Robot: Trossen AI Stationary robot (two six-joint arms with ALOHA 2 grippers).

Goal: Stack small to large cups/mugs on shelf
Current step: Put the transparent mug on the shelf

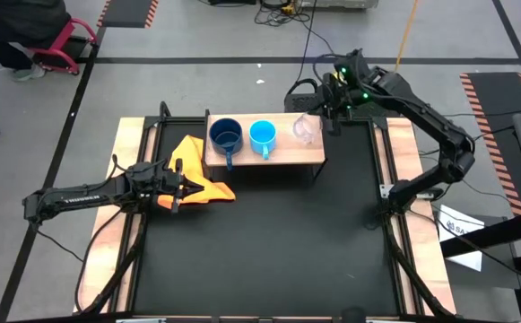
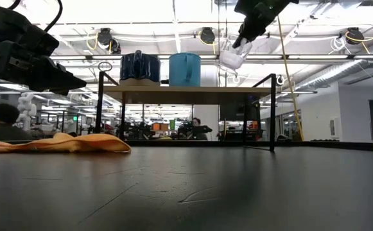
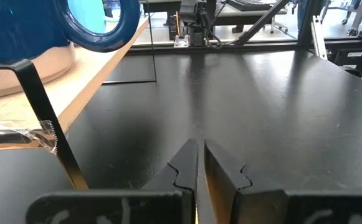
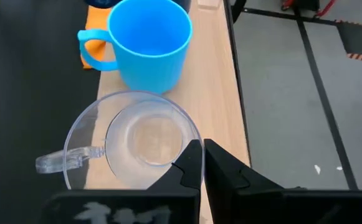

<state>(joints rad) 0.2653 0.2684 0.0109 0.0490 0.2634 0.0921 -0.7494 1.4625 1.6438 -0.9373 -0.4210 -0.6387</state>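
Observation:
The light-wood shelf (image 1: 282,154) stands at the table's far edge. On its board the dark blue mug (image 1: 226,136) and the light blue mug (image 1: 262,136) stand upright side by side, handles toward the near side. My right gripper (image 4: 203,152) is shut on the clear glass cup (image 4: 137,140) above the shelf's right end (image 2: 237,88). My left gripper (image 1: 179,186) hovers shut over the yellow-orange cloth (image 1: 202,166), left of the shelf. In the low view it hangs well above that cloth (image 2: 58,142). My right gripper pinches the glass cup's wall at the rim (image 4: 192,138), on the side away from the handle (image 4: 62,160). One finger is inside the cup and one outside. The fingers come from above, slanting down. The cup (image 2: 232,56) is tilted and lifted clear of the shelf board.
Wooden side rails (image 1: 130,152) run along the table's left and right. The black tabletop (image 1: 269,242) stretches from the shelf to the near edge. The shelf's thin dark legs (image 2: 271,115) stand at its corners. Cables lie beyond the far edge; people sit in the room behind.

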